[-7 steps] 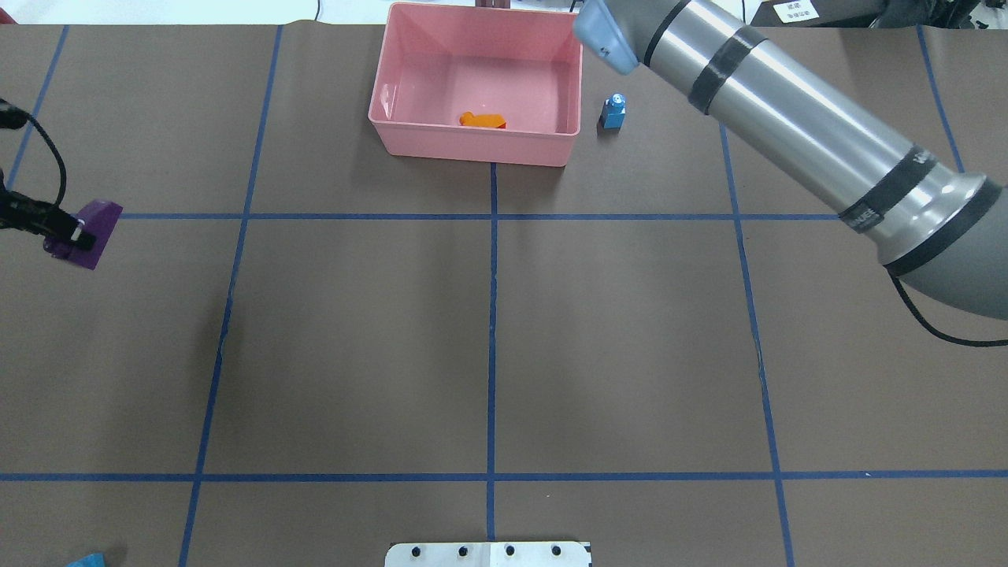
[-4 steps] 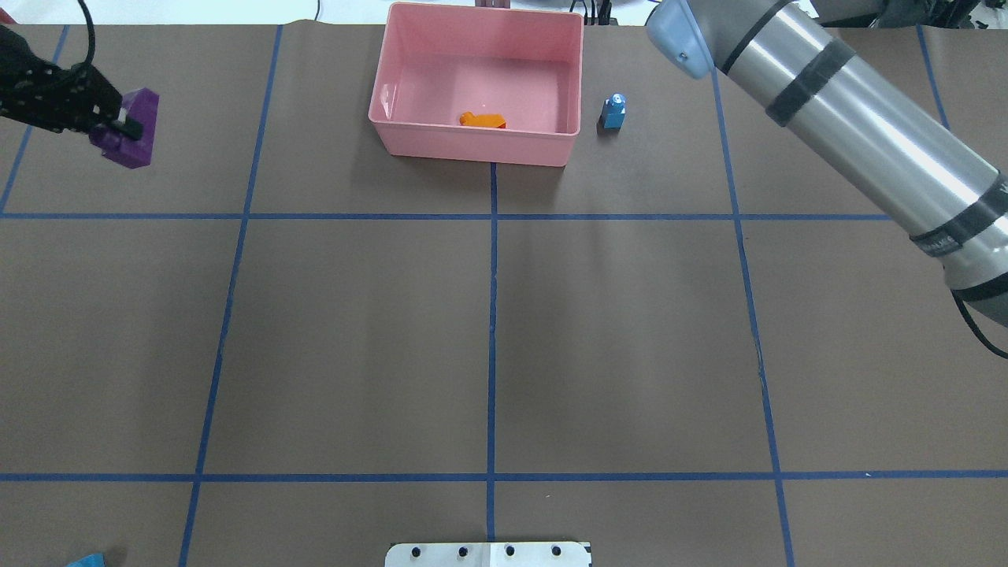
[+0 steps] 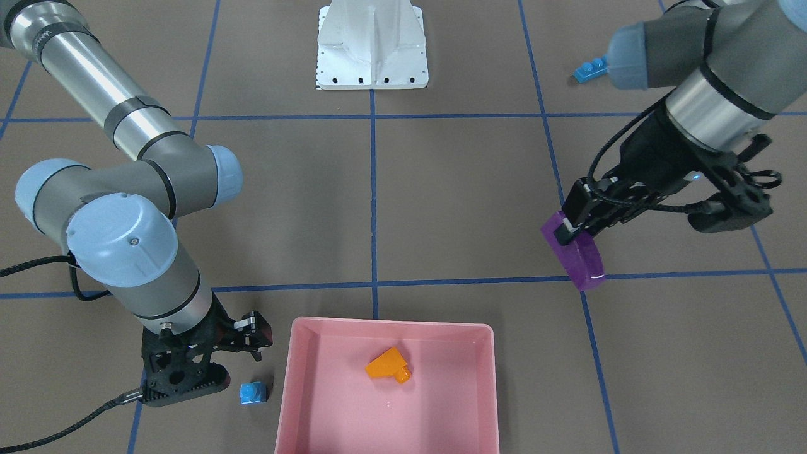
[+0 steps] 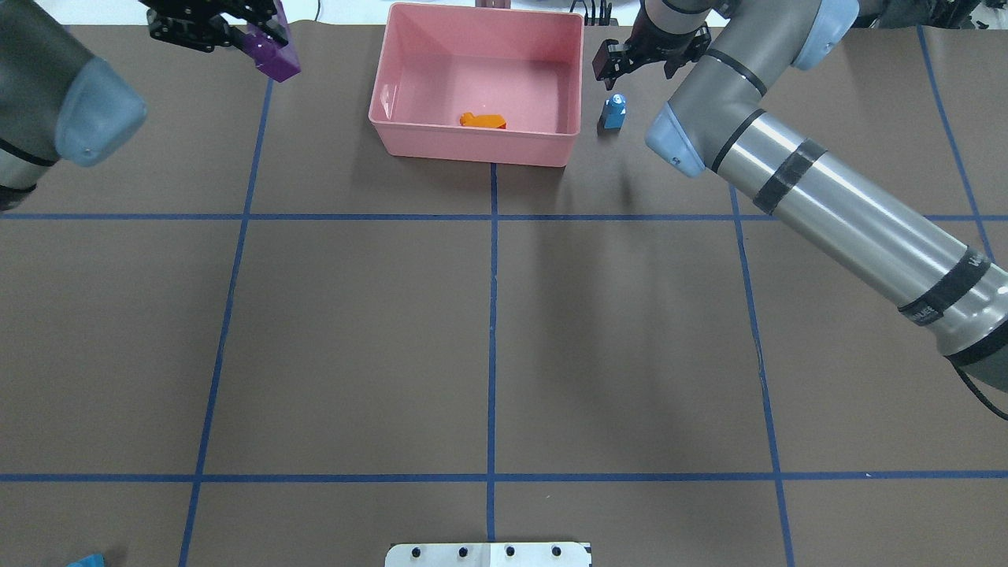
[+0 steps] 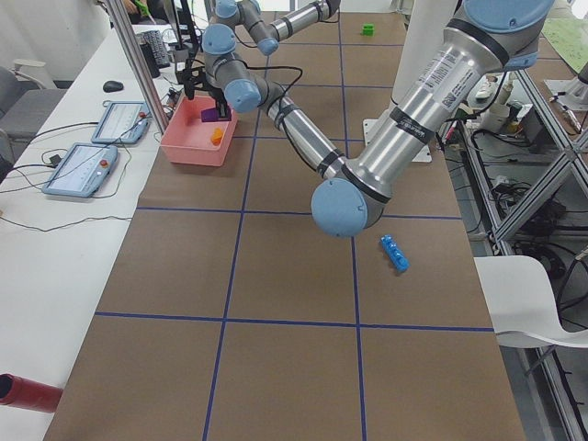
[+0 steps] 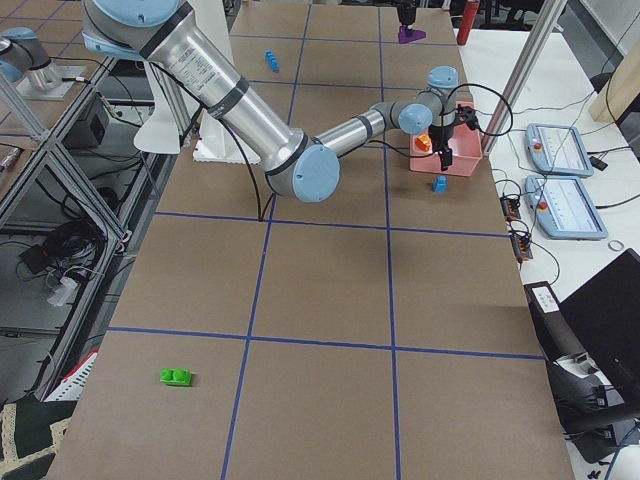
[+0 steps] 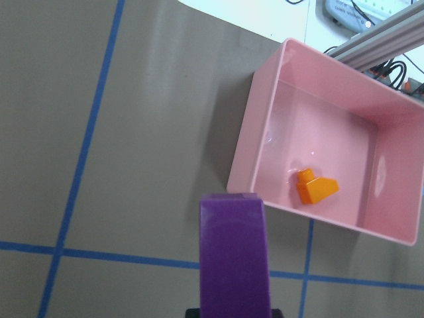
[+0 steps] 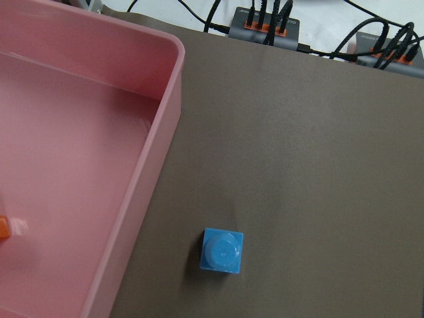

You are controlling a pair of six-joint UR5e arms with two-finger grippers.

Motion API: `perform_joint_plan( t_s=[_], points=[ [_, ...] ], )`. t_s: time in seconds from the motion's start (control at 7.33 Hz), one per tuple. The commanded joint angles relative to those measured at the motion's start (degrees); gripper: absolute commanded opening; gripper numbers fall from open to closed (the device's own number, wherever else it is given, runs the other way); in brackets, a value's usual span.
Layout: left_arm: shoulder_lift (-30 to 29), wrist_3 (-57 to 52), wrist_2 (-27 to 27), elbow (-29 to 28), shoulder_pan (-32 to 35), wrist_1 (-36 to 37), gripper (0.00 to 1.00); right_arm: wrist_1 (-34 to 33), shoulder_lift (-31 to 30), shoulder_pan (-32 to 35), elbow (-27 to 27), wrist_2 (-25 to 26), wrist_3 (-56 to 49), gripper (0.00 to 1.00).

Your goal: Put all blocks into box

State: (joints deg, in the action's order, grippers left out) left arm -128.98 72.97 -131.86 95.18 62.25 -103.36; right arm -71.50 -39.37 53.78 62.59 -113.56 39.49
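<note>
The left gripper is clamped on the purple sloped brick and holds it off the table. The brick's long axis runs straight out from the fingers. In the front view it slants downward. In the left wrist view it points up the frame at bare table beside the pink box. From overhead, the brick hangs near the box's far left corner, outside it.

The right gripper has its jaws spread wide and hovers over the small blue cube. The cube stands on the table with its single stud up, just beside the box's right wall and not touching it. The orange sloped brick lies on the box floor, near the wall on the robot's side.

The long blue bar lies on the robot's left, well apart from the box. The green two-stud brick lies towards the table's right end, also well apart.

Lettering on the arms' dark bands is too small to read.
</note>
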Motion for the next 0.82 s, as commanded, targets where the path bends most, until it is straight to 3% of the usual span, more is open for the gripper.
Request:
perform_joint_plan(
  t_s=[0.0, 0.27, 0.68],
  points=[
    [-4.78, 4.97, 4.75, -2.53, -4.14, -0.09, 0.0, 6.78, -0.18, -0.7, -5.08, 1.67, 0.32, 0.99],
    [-7.95, 7.18, 5.2, -4.2, -4.86, 0.0, 0.0, 15.75, 0.08, -0.78, -12.2, 1.67, 0.41, 0.99],
    [-7.96, 7.01, 5.21, -4.21, -4.95, 0.0, 0.0, 16.31, 0.78, -0.78, -13.29, 0.1, 0.76, 0.99]
  ],
)
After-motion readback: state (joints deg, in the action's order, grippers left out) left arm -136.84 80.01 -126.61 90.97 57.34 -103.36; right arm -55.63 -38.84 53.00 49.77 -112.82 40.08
